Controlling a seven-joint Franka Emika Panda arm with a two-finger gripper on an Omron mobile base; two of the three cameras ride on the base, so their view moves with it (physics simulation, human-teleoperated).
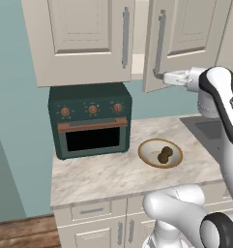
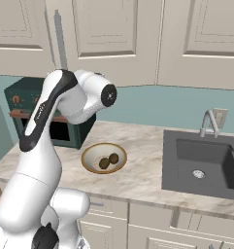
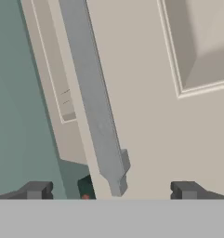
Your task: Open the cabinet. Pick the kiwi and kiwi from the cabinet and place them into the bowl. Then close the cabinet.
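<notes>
The cabinet [image 1: 84, 38] is occupying the top of the left base view, its left door sitting flat while its right door [image 1: 185, 34] is hanging partly ajar, showing a narrow gap between the two. The gripper [image 1: 159, 76] is reaching in from the right edge of that frame and hovering at the lower end of the right door's grey bar handle [image 1: 159, 46]. In the hand view the handle [image 3: 95, 107] is running diagonally from the top toward the bottom center, passing between the two dark fingertips [image 3: 36, 190], which are standing wide apart and released, clasping nothing. Below, near the frame's center right, the bowl [image 1: 160, 153] is resting on the marble counter [image 1: 98, 172] with both kiwis [image 1: 165, 154] lying inside it, just right of the dark green toaster oven [image 1: 90, 119]. In the right base view the bowl [image 2: 104, 158] is sitting left of the sink [image 2: 206, 165].
</notes>
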